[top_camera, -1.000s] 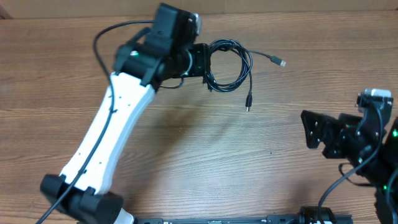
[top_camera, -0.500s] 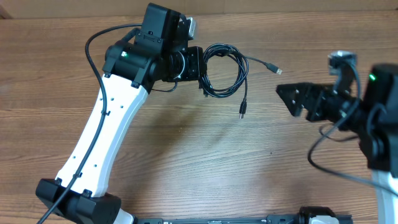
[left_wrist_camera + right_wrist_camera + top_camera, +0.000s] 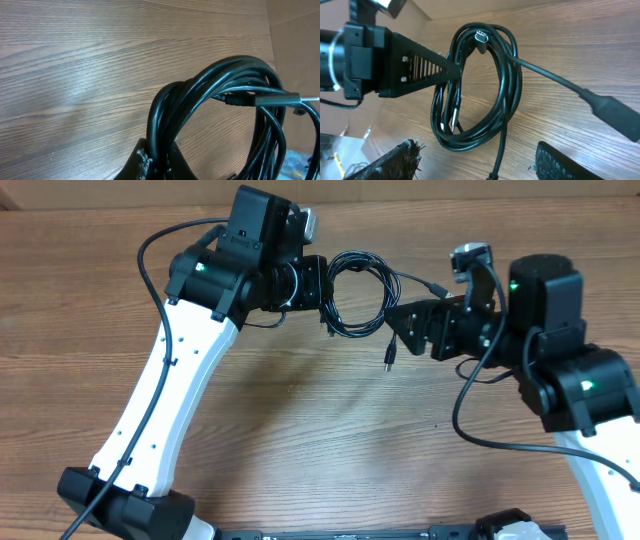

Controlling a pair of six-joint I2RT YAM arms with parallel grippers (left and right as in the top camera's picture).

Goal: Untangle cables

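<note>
Overhead: my left claw (image 3: 322,290) is clamped on the coiled cables (image 3: 365,298), holding them at the far side of the table (image 3: 300,430). My right claw (image 3: 400,328), which was at the table's right edge a second ago, has swung in just beside the coil and its loose plug ends (image 3: 388,360).

Left wrist: the bundle (image 3: 210,90) is pinched tight in my left claw.

Right wrist: my right claw is spread wide with nothing in it, and the coil (image 3: 485,90) is straight ahead. I judge that I am now placed to take one strand and pull it free.
</note>
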